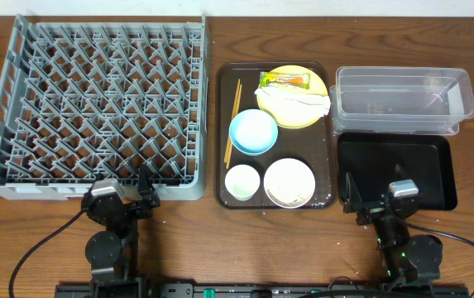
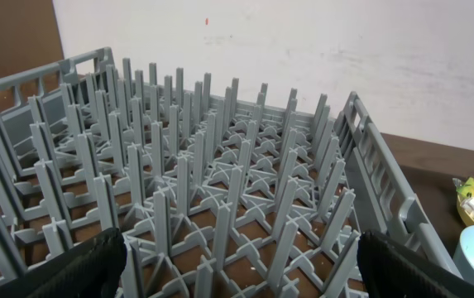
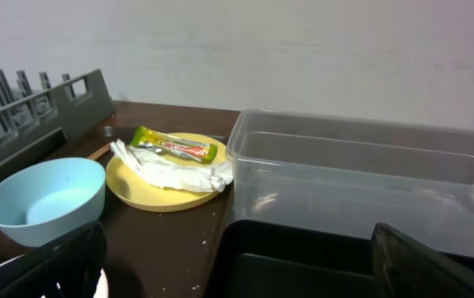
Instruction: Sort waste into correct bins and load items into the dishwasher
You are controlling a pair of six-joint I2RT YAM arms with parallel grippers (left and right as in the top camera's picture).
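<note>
The grey dish rack (image 1: 96, 103) fills the left of the table and the left wrist view (image 2: 220, 182). On the brown serving tray (image 1: 222, 124) stand the yellow plate (image 1: 315, 116) (image 3: 137, 190) with the white napkin (image 1: 299, 103) (image 3: 174, 170) and green-and-orange wrapper (image 1: 284, 80) (image 3: 174, 146), the light blue bowl (image 1: 253, 132) (image 3: 46, 199), chopsticks (image 1: 234, 120), a small white cup (image 1: 242, 181) and a white bowl (image 1: 289, 181) with rice scraps. The clear box (image 1: 402, 99) (image 3: 361, 178) and black tray (image 1: 398, 170) (image 3: 319, 265) lie at right. My left gripper (image 1: 133, 192) (image 2: 237, 269) and right gripper (image 1: 367, 199) (image 3: 237, 265) are open and empty.
The left gripper sits at the rack's near edge. The right gripper sits at the near left corner of the black tray, beside the serving tray. Bare wood table (image 1: 245, 248) lies in front. A pale wall stands behind.
</note>
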